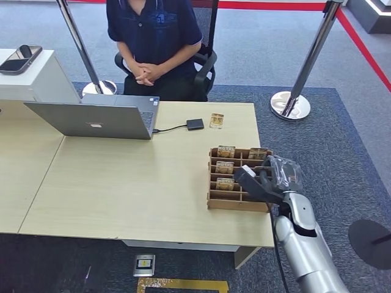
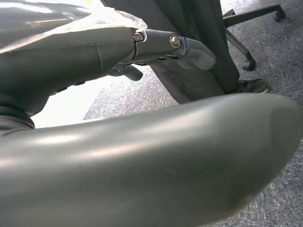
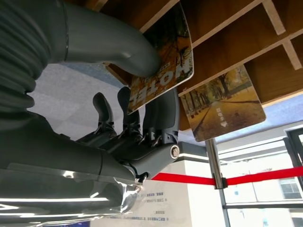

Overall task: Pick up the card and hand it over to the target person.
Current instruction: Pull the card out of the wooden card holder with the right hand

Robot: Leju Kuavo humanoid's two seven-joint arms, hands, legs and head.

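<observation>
A wooden card rack (image 1: 229, 205) stands near the right end of the table and holds several hotel cards (image 1: 225, 166). My right hand (image 1: 264, 177) reaches into the rack's right side. In the right wrist view, my right hand (image 3: 143, 127) pinches a card printed HOTEL (image 3: 162, 61) between the thumb (image 3: 107, 40) and the dark fingers (image 3: 162, 116), with the card's far end still at the rack's wood. Another card (image 3: 223, 104) sits in the slot beside it. The seated person (image 1: 154, 36) waits behind the table with hands clasped. My left hand (image 2: 161, 45) hangs beside the table, holding nothing.
An open laptop (image 1: 96, 119) stands at the table's back left, cabled to a small black device (image 1: 195, 124). A single card (image 1: 217, 120) lies on the table behind the rack. Stanchion bases (image 1: 289, 104) stand on the carpet at the right and behind the laptop.
</observation>
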